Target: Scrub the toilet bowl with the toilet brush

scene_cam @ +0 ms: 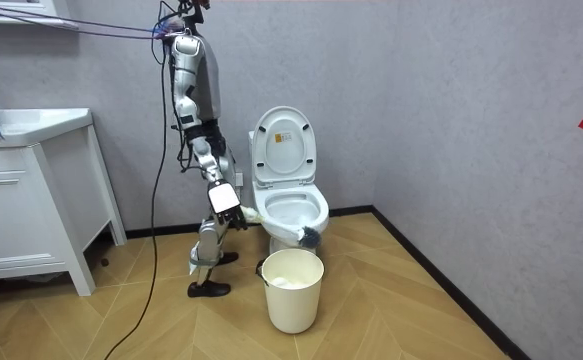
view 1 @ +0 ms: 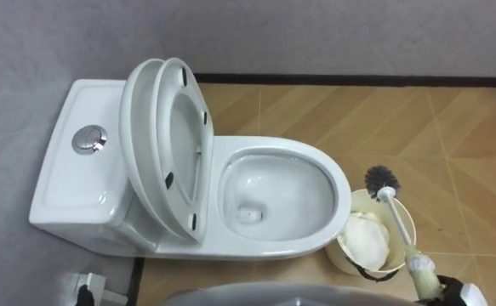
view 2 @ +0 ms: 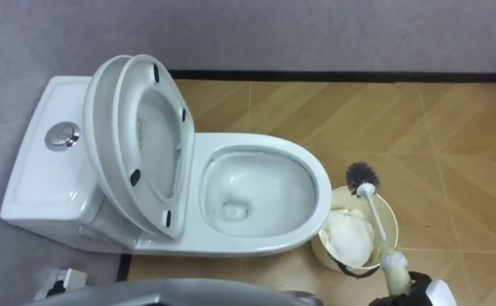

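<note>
The white toilet (view 1: 337, 183) stands with its seat and lid (view 1: 184, 144) raised against the tank, and the bowl holds a little water. My right hand (view 1: 447, 293) shows at the lower right corner, shut on the pale handle of the toilet brush (view 1: 398, 225). Its dark bristle head (view 1: 381, 178) hangs just right of the bowl's rim, above the bucket's far edge. In the room view I stand at the toilet's side, on the room view's left, and my right hand (scene_cam: 224, 200) holds the brush (scene_cam: 309, 237) low by the front of the bowl.
A cream bucket (view 1: 411, 223) with a white liner bunched inside stands on the wood floor by the front of the bowl. The tank (view 1: 77, 183) has a chrome flush button (view 1: 89, 138). A grey wall runs behind. A white cabinet (scene_cam: 21, 200) stands on the room view's left.
</note>
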You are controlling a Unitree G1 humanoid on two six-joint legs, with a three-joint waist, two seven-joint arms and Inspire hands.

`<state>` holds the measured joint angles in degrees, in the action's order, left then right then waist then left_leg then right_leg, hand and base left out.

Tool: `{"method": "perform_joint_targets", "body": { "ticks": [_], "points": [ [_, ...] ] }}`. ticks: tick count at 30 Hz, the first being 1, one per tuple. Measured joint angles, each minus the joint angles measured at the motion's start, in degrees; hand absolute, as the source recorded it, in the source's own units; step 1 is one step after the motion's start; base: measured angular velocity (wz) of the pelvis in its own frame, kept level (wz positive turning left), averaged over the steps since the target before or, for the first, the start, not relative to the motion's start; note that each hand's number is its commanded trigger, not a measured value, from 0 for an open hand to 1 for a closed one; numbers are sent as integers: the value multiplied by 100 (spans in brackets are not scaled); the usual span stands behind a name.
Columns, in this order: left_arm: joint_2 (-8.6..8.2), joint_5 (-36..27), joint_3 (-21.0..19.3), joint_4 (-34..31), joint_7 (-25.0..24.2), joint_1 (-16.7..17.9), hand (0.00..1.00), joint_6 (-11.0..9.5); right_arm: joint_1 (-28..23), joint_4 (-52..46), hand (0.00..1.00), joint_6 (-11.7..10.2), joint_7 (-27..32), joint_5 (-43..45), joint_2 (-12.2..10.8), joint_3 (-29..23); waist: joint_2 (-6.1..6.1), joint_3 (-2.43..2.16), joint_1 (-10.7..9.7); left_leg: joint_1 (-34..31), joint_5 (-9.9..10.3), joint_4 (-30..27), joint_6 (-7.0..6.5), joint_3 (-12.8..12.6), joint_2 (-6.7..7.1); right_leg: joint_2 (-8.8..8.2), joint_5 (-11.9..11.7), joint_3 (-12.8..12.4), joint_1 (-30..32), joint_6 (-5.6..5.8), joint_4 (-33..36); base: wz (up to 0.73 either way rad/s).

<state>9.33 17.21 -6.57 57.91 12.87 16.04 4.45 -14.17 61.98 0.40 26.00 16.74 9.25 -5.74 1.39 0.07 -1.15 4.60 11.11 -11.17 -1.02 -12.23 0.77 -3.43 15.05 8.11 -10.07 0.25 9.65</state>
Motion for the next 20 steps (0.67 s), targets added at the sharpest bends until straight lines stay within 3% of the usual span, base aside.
{"method": "perform_joint_targets", "body": {
  "ticks": [5,9,13,20],
  "points": [
    [-92,221,1,1,-10,4,0,58,97,344,0,215,-316,-42,-48,-2,0,1,-18,0,1,-25,0,-1,-3,-3,1,-10,0,-1,2,0],
    [-175,327,8,12,-18,8,0,46,106,485,0,221,-584,-54,-59,74,0,2,-2,12,2,-23,-1,-1,-6,1,1,-26,0,-2,9,0],
    [-183,327,216,43,-18,9,0,47,107,509,0,256,-860,-69,-73,237,2,2,-10,19,3,-26,-3,7,-9,7,-2,-19,0,-3,20,0],
    [-204,369,231,74,-143,14,0,143,141,504,0,482,-1496,-67,-81,236,10,1,-17,10,3,-28,-3,22,-6,4,-1,-33,-3,-3,24,0]
  ]
}}
